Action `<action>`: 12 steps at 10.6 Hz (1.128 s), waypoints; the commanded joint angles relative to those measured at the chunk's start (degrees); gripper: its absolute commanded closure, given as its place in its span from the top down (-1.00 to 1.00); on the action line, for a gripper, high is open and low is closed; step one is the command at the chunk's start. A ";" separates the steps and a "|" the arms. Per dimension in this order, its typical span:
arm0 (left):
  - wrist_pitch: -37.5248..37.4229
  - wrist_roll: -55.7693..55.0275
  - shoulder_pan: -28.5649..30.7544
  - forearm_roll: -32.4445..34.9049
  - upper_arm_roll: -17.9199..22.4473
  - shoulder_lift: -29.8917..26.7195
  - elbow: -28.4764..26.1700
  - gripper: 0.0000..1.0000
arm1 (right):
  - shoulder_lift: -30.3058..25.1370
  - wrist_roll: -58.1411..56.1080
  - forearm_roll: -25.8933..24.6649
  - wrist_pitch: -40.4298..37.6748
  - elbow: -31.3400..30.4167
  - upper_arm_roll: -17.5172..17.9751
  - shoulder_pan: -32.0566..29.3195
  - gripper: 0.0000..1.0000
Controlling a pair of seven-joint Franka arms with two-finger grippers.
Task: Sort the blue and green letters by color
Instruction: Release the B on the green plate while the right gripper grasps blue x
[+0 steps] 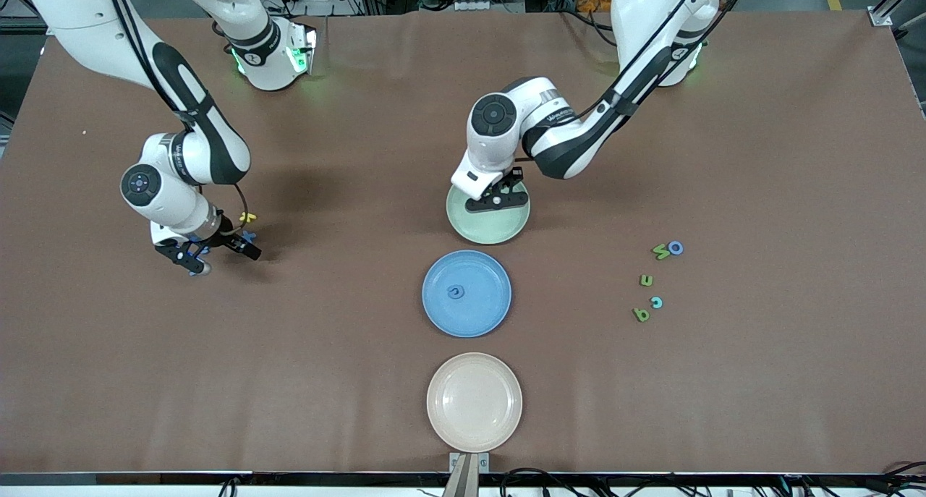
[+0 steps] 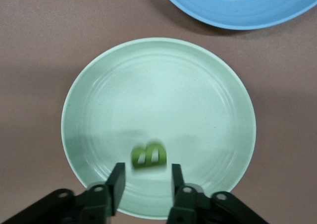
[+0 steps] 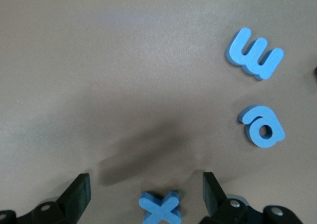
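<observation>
1. Over the green plate (image 1: pixel 488 226): left gripper (image 2: pixel 144 182), jaws slightly apart, holding nothing. A green B (image 2: pixel 148 155) lies on the plate just clear of the fingertips, so it looks released.
2. Blue plate (image 1: pixel 466 293), nearer the camera: one blue letter (image 1: pixel 456 291) in it. Beige plate (image 1: pixel 474 401), nearest the camera: nothing in it.
3. At the right arm's end: right gripper (image 3: pixel 148 192) low over the table, jaws wide, holding nothing. Blue X (image 3: pixel 159 209) sits between the fingertips; not gripped.
4. Beside it in the right wrist view: blue "m" (image 3: pixel 255 53) and blue "a" (image 3: pixel 261 126), both on the table. A yellow letter (image 1: pixel 247 217) lies by the same arm.
5. At the left arm's end, on the table: a green letter (image 1: pixel 660 251) touching a blue ring (image 1: pixel 676 247), a green "u" (image 1: pixel 646 281), a cyan letter (image 1: pixel 656 302), a green "b" (image 1: pixel 640 315).
6. Progress, my read: early. Two letters plated, one per color. Eight visible blue/green ones left: three green, five blue.
</observation>
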 commanded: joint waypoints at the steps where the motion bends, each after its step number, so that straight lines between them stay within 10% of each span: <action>1: -0.28 -1.25 0.58 1.91 0.78 0.79 2.52 1.00 | -1.36 -0.18 -0.40 0.99 -2.43 0.63 -0.91 0.90; 12: -3.10 39.24 22.54 6.04 3.24 -3.78 0.24 1.00 | -3.12 -0.26 -0.40 -0.15 -5.26 0.80 -0.65 -0.75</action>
